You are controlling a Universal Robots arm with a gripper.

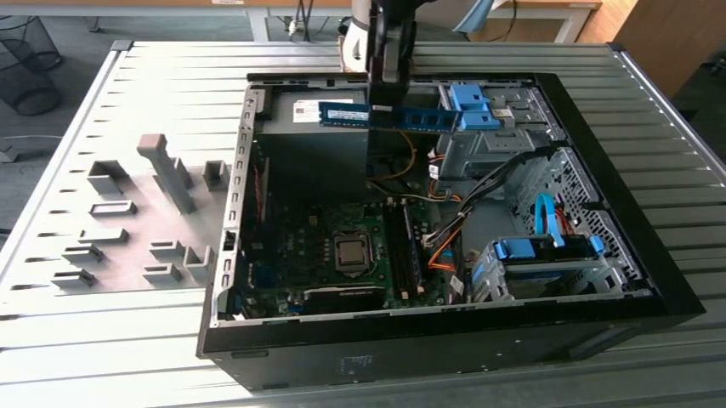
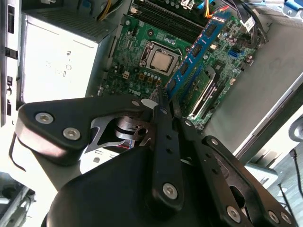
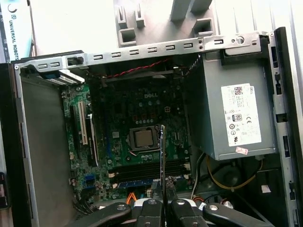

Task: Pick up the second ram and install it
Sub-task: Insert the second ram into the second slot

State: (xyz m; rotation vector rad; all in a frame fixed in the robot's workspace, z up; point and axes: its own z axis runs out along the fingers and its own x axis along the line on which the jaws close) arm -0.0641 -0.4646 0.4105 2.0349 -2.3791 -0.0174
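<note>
The second ram [image 1: 392, 116], a long blue board with dark chips, hangs level above the back of the open computer case [image 1: 635, 280], over the motherboard. My gripper [image 1: 386, 104] comes down from above and is shut on its middle. In the second wrist view the ram [image 2: 196, 49] runs out from my gripper [image 2: 165, 101] across the green motherboard [image 2: 142, 71]. In the first wrist view I see the ram [image 3: 162, 156] edge-on, above my gripper [image 3: 163, 196], over the CPU socket [image 3: 144, 137] and the long black memory slots [image 3: 142, 168]. Those slots [image 1: 403, 246] lie well below the ram.
Grey plastic fixture blocks [image 1: 148, 221] stand on the slatted table at the exterior view's left of the case. Inside the case are the power supply [image 3: 236, 113], blue drive brackets [image 1: 545, 251], and orange and black cables [image 1: 448, 242]. A wire bin [image 1: 29, 68] stands beyond the table.
</note>
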